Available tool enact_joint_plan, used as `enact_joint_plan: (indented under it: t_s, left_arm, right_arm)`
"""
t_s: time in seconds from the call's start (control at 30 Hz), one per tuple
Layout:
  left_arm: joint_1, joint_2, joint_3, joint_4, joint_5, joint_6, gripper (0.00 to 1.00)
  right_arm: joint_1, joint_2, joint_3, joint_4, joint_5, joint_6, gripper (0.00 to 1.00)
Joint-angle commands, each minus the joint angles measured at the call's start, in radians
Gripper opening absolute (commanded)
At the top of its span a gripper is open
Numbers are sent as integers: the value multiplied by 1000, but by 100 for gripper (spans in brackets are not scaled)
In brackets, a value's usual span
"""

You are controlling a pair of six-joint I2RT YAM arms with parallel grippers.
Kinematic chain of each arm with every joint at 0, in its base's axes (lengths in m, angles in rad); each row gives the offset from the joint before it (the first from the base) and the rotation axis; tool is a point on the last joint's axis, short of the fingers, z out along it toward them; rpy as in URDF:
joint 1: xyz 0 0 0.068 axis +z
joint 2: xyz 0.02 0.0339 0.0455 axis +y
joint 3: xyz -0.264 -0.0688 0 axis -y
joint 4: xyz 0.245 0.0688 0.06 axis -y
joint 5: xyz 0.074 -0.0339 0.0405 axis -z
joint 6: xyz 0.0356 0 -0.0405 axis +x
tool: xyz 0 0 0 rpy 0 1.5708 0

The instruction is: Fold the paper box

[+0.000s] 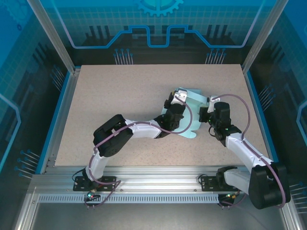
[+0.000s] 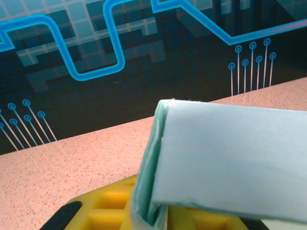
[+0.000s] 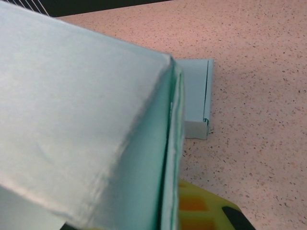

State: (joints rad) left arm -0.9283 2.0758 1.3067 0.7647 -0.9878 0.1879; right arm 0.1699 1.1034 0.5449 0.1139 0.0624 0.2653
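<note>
Pale teal card: 2 paper boxes (image 1: 193, 100), one closed and behind, the other partly folded, held up above the speckled table (image 1: 120, 96) right of centre, between the 2 arms. Its long axis appears to run near to far, slightly tilted, with a narrow tab pointing to the near edge. The left gripper (image 1: 178, 99) sits over the box's left side. A folded wall drops onto its yellow pad (image 2: 110, 206), but I cannot tell whether the jaws are together or apart. The right gripper (image 1: 205, 115) is at the box's right edge, jaws together and apparently pinching a raised wall beside its yellow finger (image 3: 201, 206). Risks: the thin wall creasing or tearing if the 2 arms pull against each other; the wall slipping free; the box dropping onto the table.
</note>
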Motion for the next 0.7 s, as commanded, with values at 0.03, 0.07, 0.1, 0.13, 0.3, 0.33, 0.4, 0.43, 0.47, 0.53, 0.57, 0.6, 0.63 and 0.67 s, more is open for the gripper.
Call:
enact_joint_plan:
  t_s: [0.03,0.07,0.1,0.13,0.3,0.33,0.4,0.43,0.47,0.53,0.57,0.6,0.63,0.67]
  left_arm:
    - [61,-21,39,-9,-219,-115,16]
    - [65,-27,41,-42,-219,-145,17]
    - [70,-35,38,-78,-212,-181,17]
    - [74,-43,33,-100,-201,-208,18]
    - [105,-104,16,-299,-121,-387,22]
    - [117,-114,17,-357,-115,-449,23]
    - [138,-130,19,-440,-108,-540,23]
    - [143,-134,12,-436,-92,-553,24]
    - [141,-137,0,-403,-66,-539,25]
    - [136,-138,-13,-360,-11,-519,29]
    - [130,-138,-16,-342,8,-506,32]
    - [125,-136,-21,-318,25,-483,36]
    - [116,-136,-26,-284,42,-447,43]
    - [106,-133,-34,-242,55,-403,49]
  right_arm:
    - [2,-11,-3,-70,22,-23,0]
    - [3,-12,-2,-69,23,-24,0]
    - [4,-11,-2,-69,23,-24,0]
    - [5,-13,-1,-69,25,-24,0]
    - [6,-12,-3,-69,27,-26,0]
    - [7,-13,-2,-68,28,-26,0]
    - [7,-14,-4,-62,30,-26,0]
    - [9,-14,-6,-58,30,-27,0]
    - [11,-14,-7,-57,31,-28,0]
    - [10,-12,-5,-57,30,-27,0]
    - [11,-13,-6,-57,31,-28,0]
    - [10,-15,-6,-57,34,-28,0]
    - [11,-15,-8,-57,38,-25,0]
    - [11,-16,-8,-58,43,-22,0]
